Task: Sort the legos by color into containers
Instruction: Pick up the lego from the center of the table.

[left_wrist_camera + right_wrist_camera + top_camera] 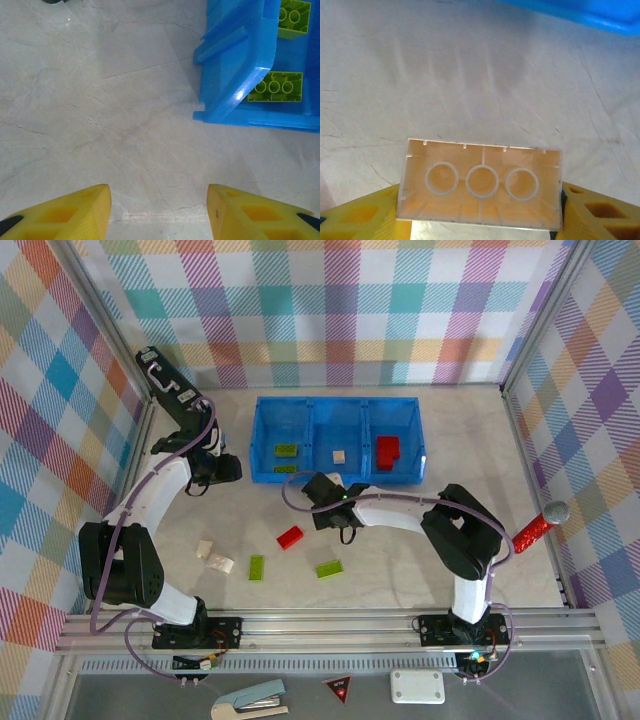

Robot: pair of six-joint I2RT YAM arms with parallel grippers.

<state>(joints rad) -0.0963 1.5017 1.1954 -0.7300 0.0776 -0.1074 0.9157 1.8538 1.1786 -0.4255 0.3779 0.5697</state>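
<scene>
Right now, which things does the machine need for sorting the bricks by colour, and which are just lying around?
Part of the job: long bright blue plastic tray; loose red plastic brick, two lime green bricks, two cream bricks; cream brick in the right gripper.
Just lying about: red stick with a grey tip; red triangle sticker; small white box.

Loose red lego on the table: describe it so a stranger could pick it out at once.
Find the blue tray at the back of the table. In front of its left compartment, on the bare surface, lies the red lego, tilted. Its loose neighbours are green legos or cream legos; the other red ones sit inside the tray.
</scene>
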